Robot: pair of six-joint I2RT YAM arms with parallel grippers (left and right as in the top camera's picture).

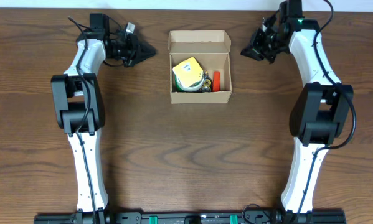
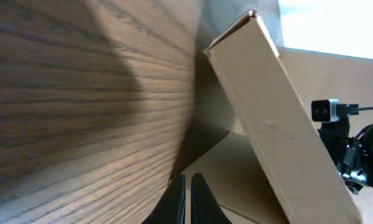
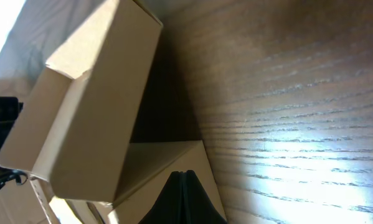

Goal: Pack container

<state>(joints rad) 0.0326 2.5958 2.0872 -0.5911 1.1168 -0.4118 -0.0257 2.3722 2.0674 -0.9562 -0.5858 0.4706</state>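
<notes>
The container [image 1: 198, 97], a small brown cardboard box, stands open at the back middle of the table, its flap lid [image 1: 198, 40] tilted up at the far side. Inside lie a yellow object [image 1: 187, 73], a red item [image 1: 216, 79] and some small greenish pieces [image 1: 205, 84]. My left gripper [image 1: 152, 52] points at the box from its left, shut and empty, a short gap away. My right gripper [image 1: 241, 52] mirrors it on the right, shut and empty. The left wrist view shows my left gripper [image 2: 189, 179] and the box's side [image 2: 279, 130]. In the right wrist view the right gripper [image 3: 185, 174] faces the box's other side [image 3: 93, 106].
Both arms reach along the table's sides from bases at the front edge. The dark wooden tabletop [image 1: 192, 155] carries nothing else. The right arm [image 2: 354, 149] shows beyond the box in the left wrist view.
</notes>
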